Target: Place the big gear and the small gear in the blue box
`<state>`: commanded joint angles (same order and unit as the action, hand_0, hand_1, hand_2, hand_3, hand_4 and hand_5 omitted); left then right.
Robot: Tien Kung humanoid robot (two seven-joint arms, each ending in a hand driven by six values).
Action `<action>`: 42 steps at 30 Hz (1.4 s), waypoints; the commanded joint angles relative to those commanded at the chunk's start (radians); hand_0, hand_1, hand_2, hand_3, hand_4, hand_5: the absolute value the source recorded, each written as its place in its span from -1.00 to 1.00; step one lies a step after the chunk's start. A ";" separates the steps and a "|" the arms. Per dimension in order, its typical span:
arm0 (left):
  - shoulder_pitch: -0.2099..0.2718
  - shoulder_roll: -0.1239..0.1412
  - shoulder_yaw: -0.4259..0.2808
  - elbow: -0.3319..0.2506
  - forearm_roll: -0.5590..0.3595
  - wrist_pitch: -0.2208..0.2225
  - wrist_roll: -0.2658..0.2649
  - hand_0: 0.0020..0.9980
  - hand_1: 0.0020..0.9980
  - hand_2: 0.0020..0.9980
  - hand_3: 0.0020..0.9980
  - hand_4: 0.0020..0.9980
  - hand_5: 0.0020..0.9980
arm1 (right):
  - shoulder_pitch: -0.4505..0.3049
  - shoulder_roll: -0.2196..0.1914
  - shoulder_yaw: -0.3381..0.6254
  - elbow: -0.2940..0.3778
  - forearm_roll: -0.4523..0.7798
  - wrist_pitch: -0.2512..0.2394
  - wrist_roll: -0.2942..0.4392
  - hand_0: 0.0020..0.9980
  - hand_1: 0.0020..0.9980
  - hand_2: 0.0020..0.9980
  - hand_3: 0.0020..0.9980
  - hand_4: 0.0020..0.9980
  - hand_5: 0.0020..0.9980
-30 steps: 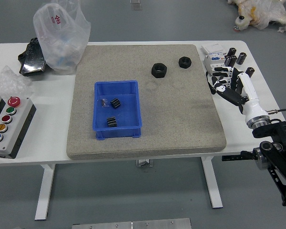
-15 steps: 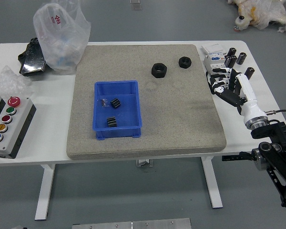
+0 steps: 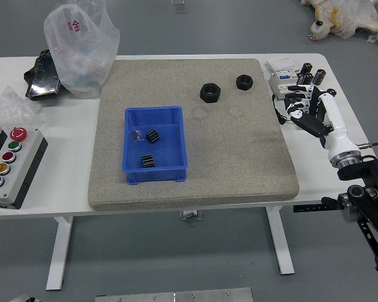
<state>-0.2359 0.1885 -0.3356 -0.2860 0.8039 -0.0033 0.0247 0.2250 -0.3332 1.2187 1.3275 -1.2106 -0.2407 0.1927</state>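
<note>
Shifted since the previous frame: right hand (image 3: 316, 114), moved slightly outward, toward 3 o'clock; gears and box unchanged. Clock bearings taken from the centre of the grey mat (image 3: 239, 170), 12 = far side.

Writing: one small red character on the clear plastic bag (image 3: 82, 53) at 10 o'clock, not read with certainty. White carton (image 3: 283, 80) at 2 o'clock has blue marking and fine print, too small to read. No brand name legible.

Task items: big gear (image 3: 210, 93), black, thick ring with a dark centre hole, on mat at about 1 o'clock. Small gear (image 3: 244, 82), same black ring form, slightly smaller, between 1 and 2 o'clock; the two are near each other, apart. Blue box (image 3: 180, 148), open-topped, on mat between 8 and 9 o'clock; inside, two black ridged blocks (image 3: 152, 136) and a small clear packet (image 3: 138, 135). Both gears outside it.

Hand: right hand between 2 and 3 o'clock, beyond the mat edge, beside the black cylinders (image 3: 319, 77). Fingers apart, nothing grasped; contact with carton or cylinders cannot be told. Left hand (image 3: 25, 299): only a sliver at the bottom edge near 7 o'clock, state cannot be told
</note>
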 joint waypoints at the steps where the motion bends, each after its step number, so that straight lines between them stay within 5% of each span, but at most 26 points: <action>1: 0.000 0.000 -0.001 0.000 0.001 0.000 0.001 0.36 0.31 0.28 0.41 0.52 -0.17 | 0.000 0.000 0.001 0.001 -0.001 0.000 0.000 -0.14 -0.06 0.24 0.32 0.29 -0.57; 42: 0.029 -0.004 -0.058 0.006 0.038 -0.009 0.028 0.36 0.31 0.26 0.38 0.48 -0.25 | 0.021 -0.024 -0.033 0.005 -0.007 0.003 -0.005 -0.13 -0.04 0.26 0.33 0.30 -0.58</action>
<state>-0.2069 0.1848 -0.3940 -0.2802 0.8424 -0.0127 0.0530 0.2458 -0.3575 1.1862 1.3323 -1.2174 -0.2373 0.1881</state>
